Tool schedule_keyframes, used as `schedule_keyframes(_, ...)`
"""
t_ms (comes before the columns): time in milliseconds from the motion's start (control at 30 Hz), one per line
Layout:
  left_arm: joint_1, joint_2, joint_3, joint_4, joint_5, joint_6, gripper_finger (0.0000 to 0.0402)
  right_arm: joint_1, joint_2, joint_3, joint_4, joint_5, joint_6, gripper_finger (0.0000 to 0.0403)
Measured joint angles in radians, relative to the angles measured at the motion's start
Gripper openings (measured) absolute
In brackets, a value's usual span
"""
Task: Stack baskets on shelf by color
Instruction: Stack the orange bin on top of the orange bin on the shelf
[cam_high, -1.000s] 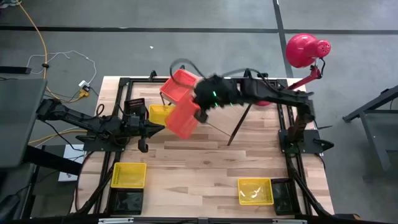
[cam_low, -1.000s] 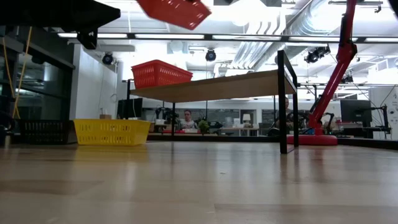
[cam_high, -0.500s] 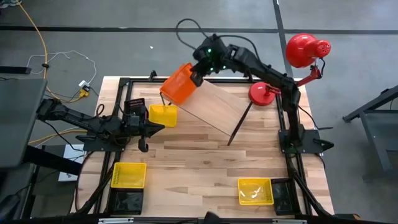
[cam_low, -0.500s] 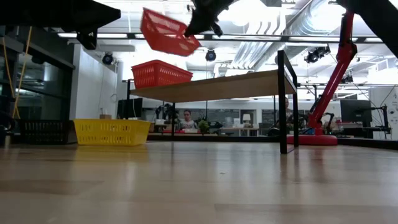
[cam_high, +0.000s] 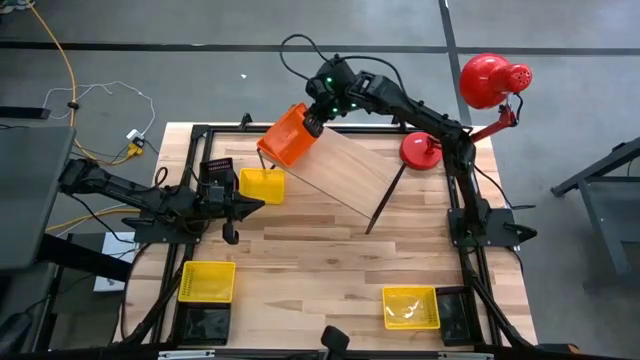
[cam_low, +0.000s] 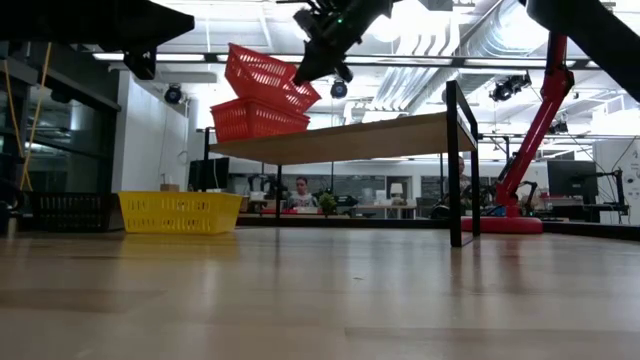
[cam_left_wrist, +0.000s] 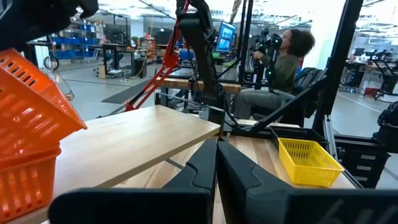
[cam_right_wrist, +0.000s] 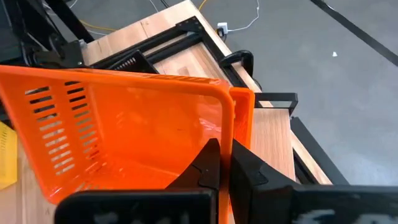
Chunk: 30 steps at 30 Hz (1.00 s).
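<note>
The right gripper (cam_high: 316, 122) pinches the rim of an orange-red plastic lattice-sided basket (cam_high: 290, 136), one finger inside the wall and one outside, as the right wrist view shows. It holds the basket tilted above the far left end of the light wood shelf board on thin black legs (cam_high: 350, 172). In the low view the tilted basket (cam_low: 268, 76) has its lower edge dipping into a second orange-red basket (cam_low: 255, 120) that stands level on that end of the shelf (cam_low: 400, 132).

A yellow plastic lattice basket (cam_high: 261, 184) sits on the plank-wood tabletop (cam_high: 320, 260) just beside the shelf's left end. Two more yellow baskets lie near the tabletop's near edge, one toward the left corner (cam_high: 207, 281) and one toward the right (cam_high: 410, 306).

The left gripper (cam_high: 243, 204) hangs near the tabletop's left edge, fingers pressed together and empty.
</note>
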Motion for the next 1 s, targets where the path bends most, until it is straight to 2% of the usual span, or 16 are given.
schedule_keyframes(633,0.000,0.000,0.000,0.000,0.000,0.000,0.0000,0.000,0.007,0.000,0.001,-0.013,0.052,0.0006)
schedule_keyframes(1000,0.000,0.000,0.000,0.000,0.000,-0.002,0.0000,0.000,0.007,0.000,0.001,-0.036,0.052,0.0119)
